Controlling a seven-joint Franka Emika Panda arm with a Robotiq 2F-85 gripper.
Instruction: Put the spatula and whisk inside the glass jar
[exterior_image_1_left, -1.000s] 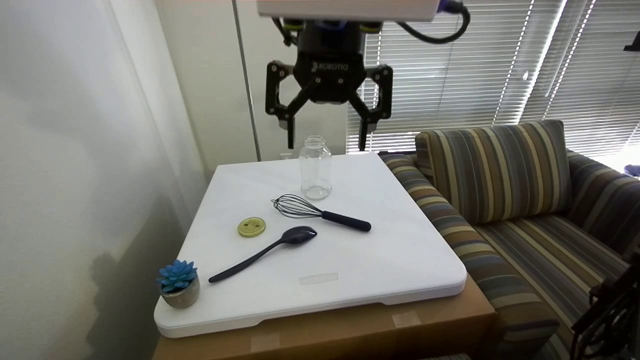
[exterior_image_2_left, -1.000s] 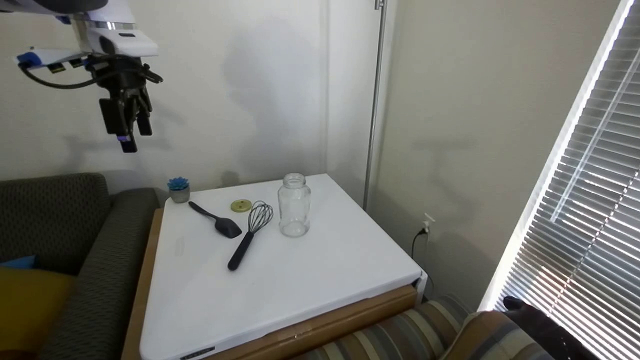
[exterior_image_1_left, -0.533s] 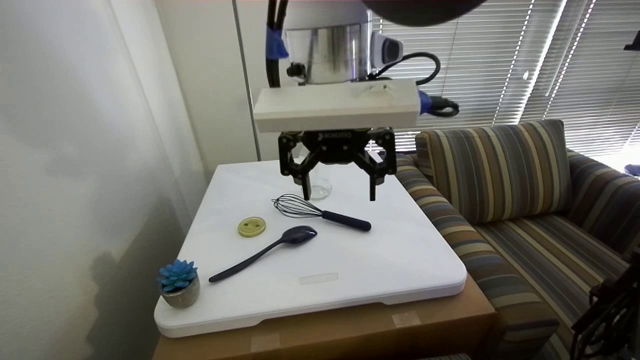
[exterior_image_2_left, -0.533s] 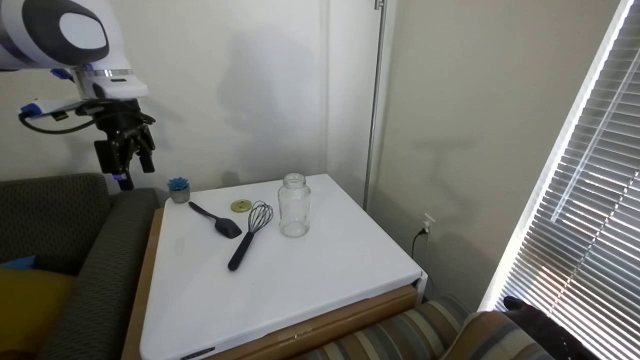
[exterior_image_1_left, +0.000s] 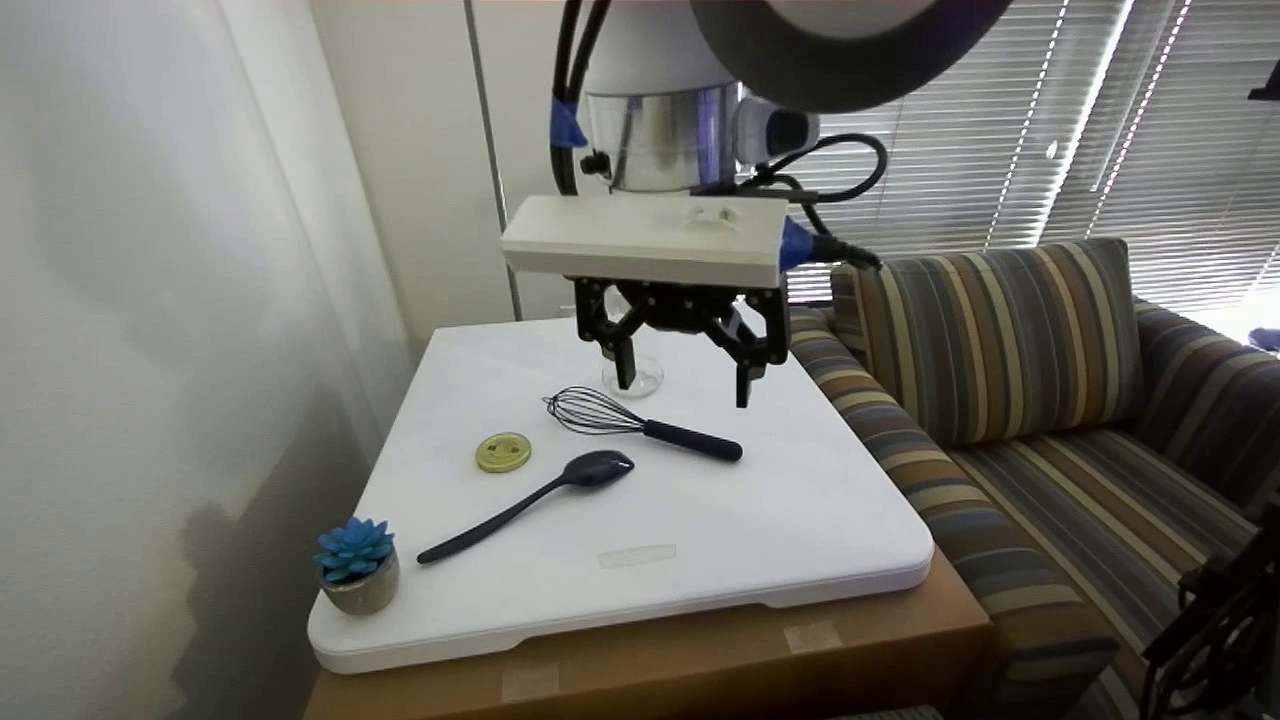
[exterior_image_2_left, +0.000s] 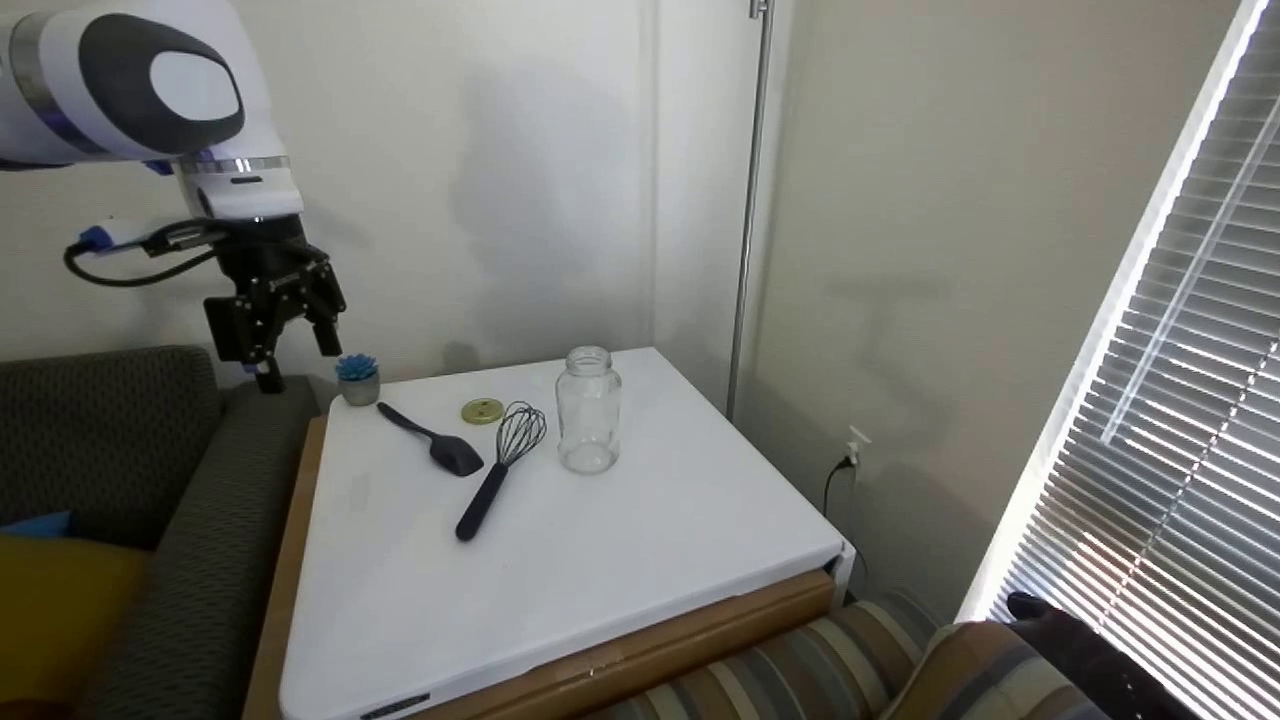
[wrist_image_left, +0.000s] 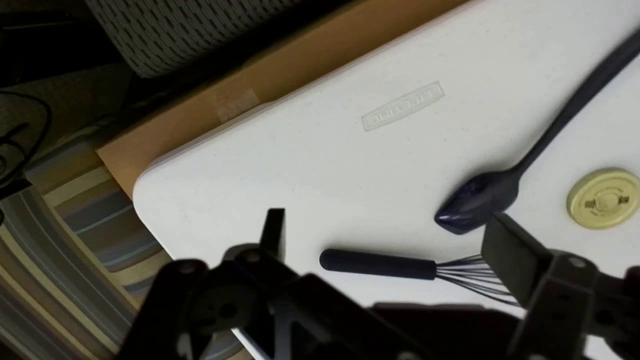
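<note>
On the white table (exterior_image_1_left: 770, 520), glass jar (exterior_image_2_left: 588, 415) stands upright, mouth up, long axis vertical. Whisk (exterior_image_1_left: 645, 428) and spatula (exterior_image_1_left: 580, 474) both lie outside it. Second container: small pot (exterior_image_1_left: 365, 592) at a corner of the table, holding a blue succulent (exterior_image_1_left: 355, 548). Gold lid (exterior_image_1_left: 503, 453) lies flat, near the whisk's wires and apart from the glass jar.

Whisk: flat on the table near the glass jar, a gap between them. Wire head is the end nearer the glass jar; straight black handle points away, toward the striped armchair (exterior_image_1_left: 1060, 480).

Spatula: flat on the table, rounded head just beside the whisk's handle, apart from it. Long, slightly curved handle leads back toward the pot. Long axis lies at an angle to the whisk's. In the wrist view its handle runs past the right edge.

Gripper (exterior_image_1_left: 684, 390): released, fingers spread wide, hovering above table level and apart from both utensils. In an exterior view it overlaps the glass jar, whose base (exterior_image_1_left: 650, 382) shows behind one fingertip. In the wrist view the whisk's handle appears between the fingers, lower down; one finger hides part of the wires.
</note>
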